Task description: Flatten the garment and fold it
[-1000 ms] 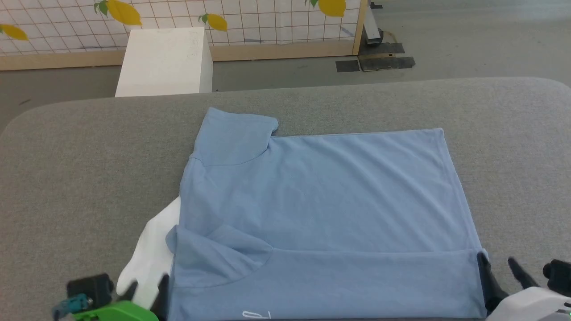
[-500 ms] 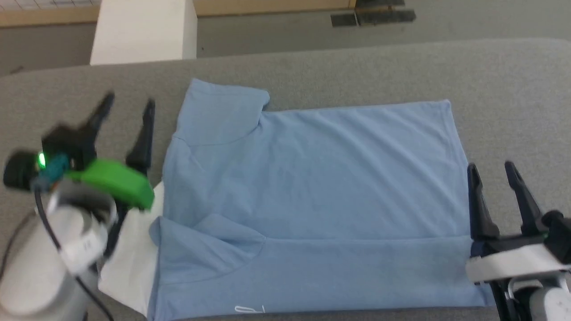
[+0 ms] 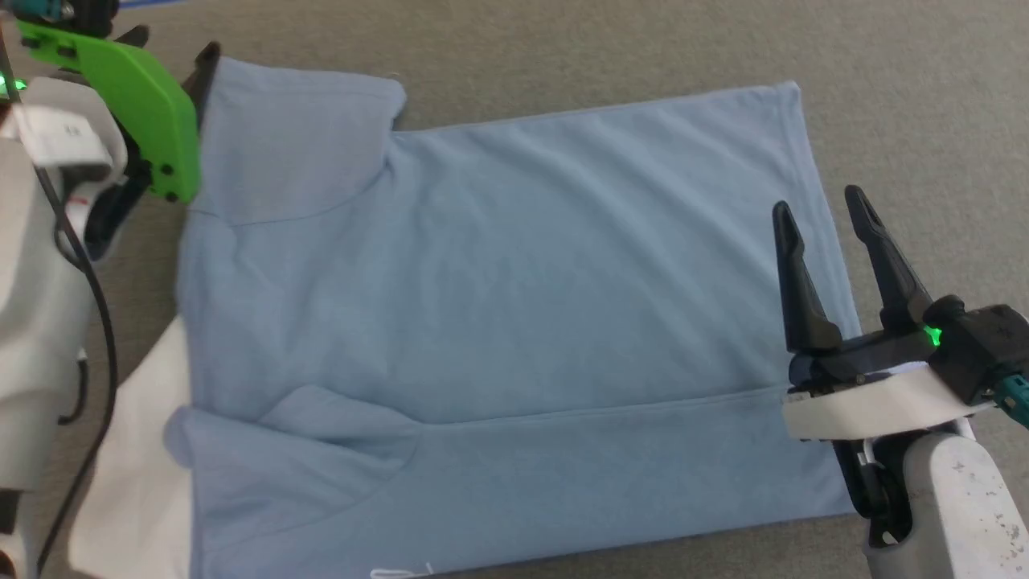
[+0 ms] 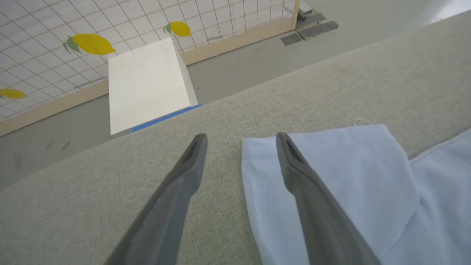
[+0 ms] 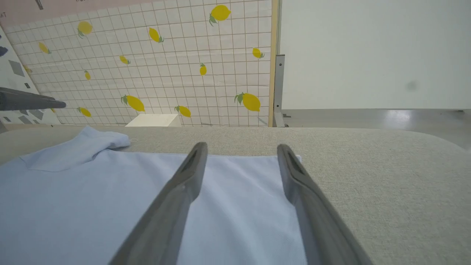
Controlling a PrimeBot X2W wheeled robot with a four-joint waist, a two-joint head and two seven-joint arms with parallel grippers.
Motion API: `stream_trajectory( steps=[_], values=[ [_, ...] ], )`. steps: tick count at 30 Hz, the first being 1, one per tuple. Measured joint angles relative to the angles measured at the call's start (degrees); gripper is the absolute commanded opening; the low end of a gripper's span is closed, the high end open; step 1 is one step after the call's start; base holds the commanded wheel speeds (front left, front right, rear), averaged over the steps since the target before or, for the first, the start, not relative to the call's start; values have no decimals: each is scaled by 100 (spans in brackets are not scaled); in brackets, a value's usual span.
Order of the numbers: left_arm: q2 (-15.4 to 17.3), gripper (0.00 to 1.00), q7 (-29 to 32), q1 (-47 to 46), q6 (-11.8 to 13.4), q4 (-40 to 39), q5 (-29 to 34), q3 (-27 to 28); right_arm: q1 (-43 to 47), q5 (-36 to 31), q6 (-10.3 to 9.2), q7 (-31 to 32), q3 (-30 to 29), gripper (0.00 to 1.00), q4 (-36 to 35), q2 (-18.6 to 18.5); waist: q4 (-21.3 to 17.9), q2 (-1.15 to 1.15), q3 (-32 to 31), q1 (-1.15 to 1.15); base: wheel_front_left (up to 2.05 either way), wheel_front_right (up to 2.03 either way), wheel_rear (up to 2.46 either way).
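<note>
The light blue garment lies spread on the grey table, its near edge folded over, with a white fabric section sticking out at the near left and a small white logo at the bottom. My left gripper is open at the far left sleeve; in the left wrist view one finger is over the sleeve, the other over bare table. My right gripper is open above the right hem, with the hem's far corner just right of the right finger in its wrist view.
A white box stands on the floor beyond the table's far edge, in front of a lemon-patterned grid wall. The table's rounded far edge lies just past the garment. Bare grey table runs to the right of the hem.
The head camera has tilted down over the table. My left gripper has gone from the near white section to the far sleeve. My right gripper has moved from the near hem corner farther along the hem.
</note>
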Motion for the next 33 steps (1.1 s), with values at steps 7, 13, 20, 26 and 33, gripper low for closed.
stream_trajectory(
  steps=[7,13,20,26,33],
  values=[
    [88,100,1448,-462,380,314,-323,104,-119,30,0,-73,127,100,165,75,-399,0,452,0,0,0,0],
    [148,72,2164,-596,720,265,-330,53,-265,59,-1,-93,180,100,238,98,-547,0,685,0,0,0,0],
    [192,0,2362,-618,836,-7,-359,41,-1037,-44,0,401,87,100,423,54,-548,0,750,0,0,0,0],
    [192,0,2484,-592,848,-172,-405,-12,-2404,-76,0,1878,-230,100,1156,22,-451,0,744,0,0,0,0],
    [158,0,2461,-578,740,-260,-411,-130,-3724,-176,0,3980,-681,100,2638,69,-269,0,744,0,0,0,0]
  ],
)
